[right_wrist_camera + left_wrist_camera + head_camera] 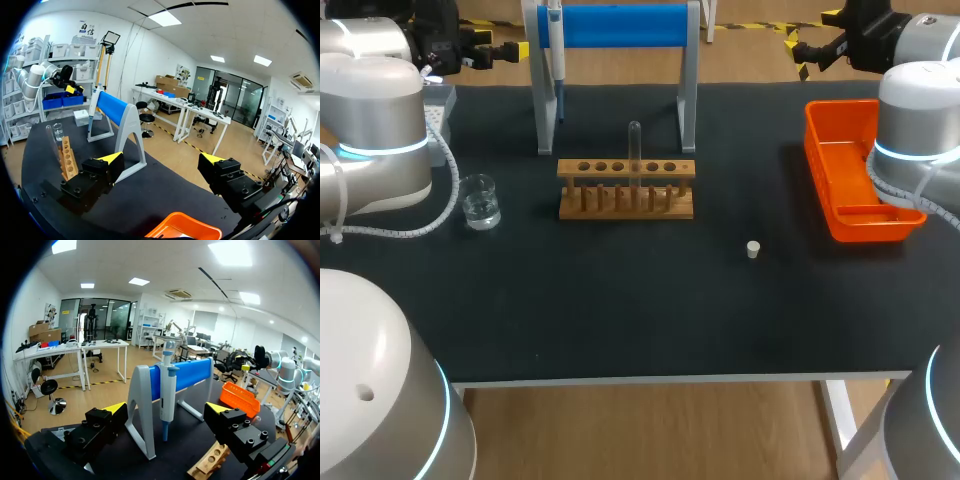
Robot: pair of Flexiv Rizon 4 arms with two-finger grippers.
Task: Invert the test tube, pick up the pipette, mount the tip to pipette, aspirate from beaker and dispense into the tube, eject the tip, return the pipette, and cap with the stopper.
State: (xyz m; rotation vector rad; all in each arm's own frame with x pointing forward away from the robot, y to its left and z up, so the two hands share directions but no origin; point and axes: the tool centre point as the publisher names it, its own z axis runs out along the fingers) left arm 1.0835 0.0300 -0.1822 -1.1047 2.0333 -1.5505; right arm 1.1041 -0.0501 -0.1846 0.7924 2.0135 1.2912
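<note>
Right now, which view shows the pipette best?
The left wrist view: the pipette hangs there close and in full length. The head view shows it small, from above; in the right wrist view it is far off, hardly told from the stand.

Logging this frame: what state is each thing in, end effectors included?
test tube, standing in the rack, no stopper on it
pipette, hanging on its stand, not held
beaker, upright, clear liquid inside
stopper, loose on the table, apart from the rack
left end effector, open, holding nothing
right end effector, open, holding nothing
</note>
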